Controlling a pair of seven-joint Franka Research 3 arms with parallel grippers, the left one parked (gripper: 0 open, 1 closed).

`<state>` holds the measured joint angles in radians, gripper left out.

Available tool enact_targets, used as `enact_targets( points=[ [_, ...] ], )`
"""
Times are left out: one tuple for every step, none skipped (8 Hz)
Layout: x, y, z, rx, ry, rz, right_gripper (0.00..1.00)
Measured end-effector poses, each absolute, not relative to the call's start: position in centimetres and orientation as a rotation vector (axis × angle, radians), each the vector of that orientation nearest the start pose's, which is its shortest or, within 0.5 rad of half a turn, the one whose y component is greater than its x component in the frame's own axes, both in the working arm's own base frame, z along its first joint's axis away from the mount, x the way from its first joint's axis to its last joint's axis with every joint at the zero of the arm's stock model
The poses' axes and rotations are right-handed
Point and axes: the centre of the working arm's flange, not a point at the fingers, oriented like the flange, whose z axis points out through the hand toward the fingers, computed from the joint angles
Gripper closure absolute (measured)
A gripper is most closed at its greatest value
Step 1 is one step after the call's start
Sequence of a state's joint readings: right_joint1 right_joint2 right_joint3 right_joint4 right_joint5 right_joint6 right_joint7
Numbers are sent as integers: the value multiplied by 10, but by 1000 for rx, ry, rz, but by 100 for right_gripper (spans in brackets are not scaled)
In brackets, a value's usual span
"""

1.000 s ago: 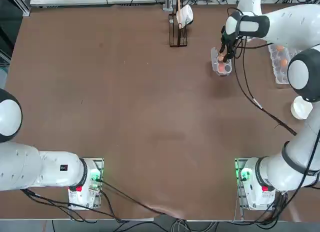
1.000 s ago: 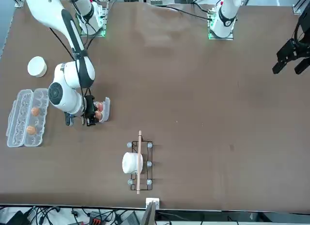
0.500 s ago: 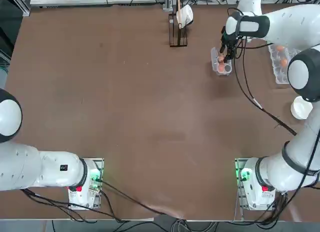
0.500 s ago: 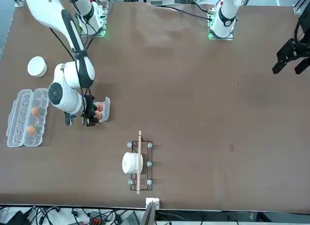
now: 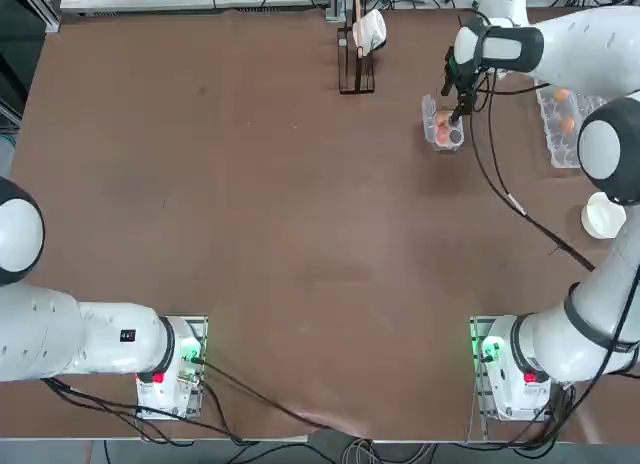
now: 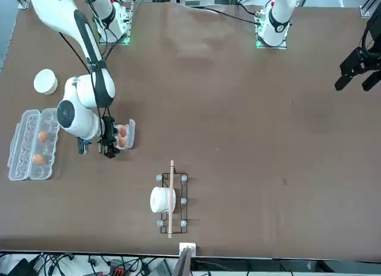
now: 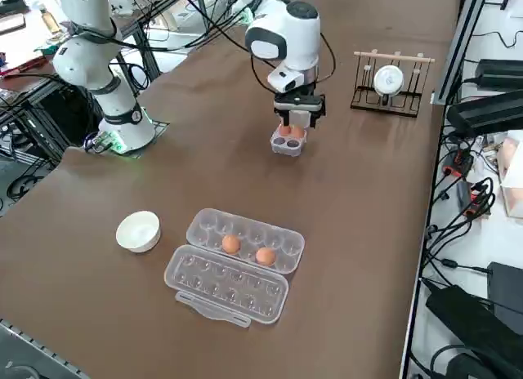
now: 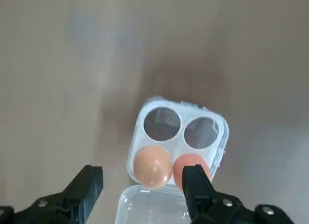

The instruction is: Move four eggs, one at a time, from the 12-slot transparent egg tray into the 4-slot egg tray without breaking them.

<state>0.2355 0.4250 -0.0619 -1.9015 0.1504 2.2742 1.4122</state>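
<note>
Clear glossy plastic 4-slot egg tray (image 8: pixel 176 137), matt smooth eggs (image 8: pixel 152 166), matt brown table (image 5: pixel 250 204)

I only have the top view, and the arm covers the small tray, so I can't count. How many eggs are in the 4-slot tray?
Observer: Two eggs sit side by side in the 4-slot egg tray, in the cups beside its lid flap. The other two cups are empty.
Operator: Is the end effector carrying anything?
Observer: No. The right end effector hangs open above that tray, with nothing between its fingers.
Operator: And the long tray?
Observer: The right side view shows two more eggs in the 12-slot transparent egg tray, both in the row beside its open lid.
</note>
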Motion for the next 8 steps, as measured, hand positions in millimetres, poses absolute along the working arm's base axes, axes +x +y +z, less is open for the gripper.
enact_targets(
  points=[
    [619,101,290,-2474,1921,130,0],
    [623,83,305,-2513,1916,88,0],
    [625,58,315,-2540,1915,45,0],
    [627,29,319,-2552,1922,19,0],
    [628,-5,321,-2551,1943,-4,0],
    [628,-42,325,-2535,1976,-36,1],
    [629,-79,329,-2517,1999,-67,1],
    [629,-116,331,-2513,2006,-89,2]
  ],
)
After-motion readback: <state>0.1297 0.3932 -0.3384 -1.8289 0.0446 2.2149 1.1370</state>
